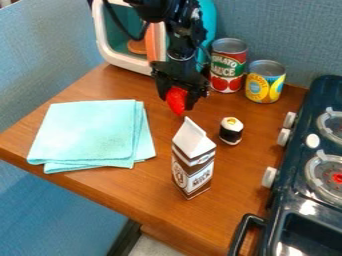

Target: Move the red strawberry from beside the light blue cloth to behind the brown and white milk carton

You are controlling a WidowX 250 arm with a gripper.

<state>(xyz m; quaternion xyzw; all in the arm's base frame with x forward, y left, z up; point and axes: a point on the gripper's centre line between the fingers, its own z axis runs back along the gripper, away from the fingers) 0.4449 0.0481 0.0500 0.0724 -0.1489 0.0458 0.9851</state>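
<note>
The black gripper (177, 102) hangs over the back middle of the wooden counter, shut on a red object (176, 100) that sticks down between its fingers. Just in front of it stands an upright brown-and-white milk carton (192, 162). A small sushi roll (231, 131) with a white top and dark band sits to the right of the carton. Left of the gripper lies a folded light teal cloth (90, 132).
Two cans, a tomato sauce can (228, 67) and a yellow-and-blue can (264, 82), stand against the back wall. A teal and white toy oven (120, 62) is behind the arm. A dark stove (314, 160) with knobs borders the right side.
</note>
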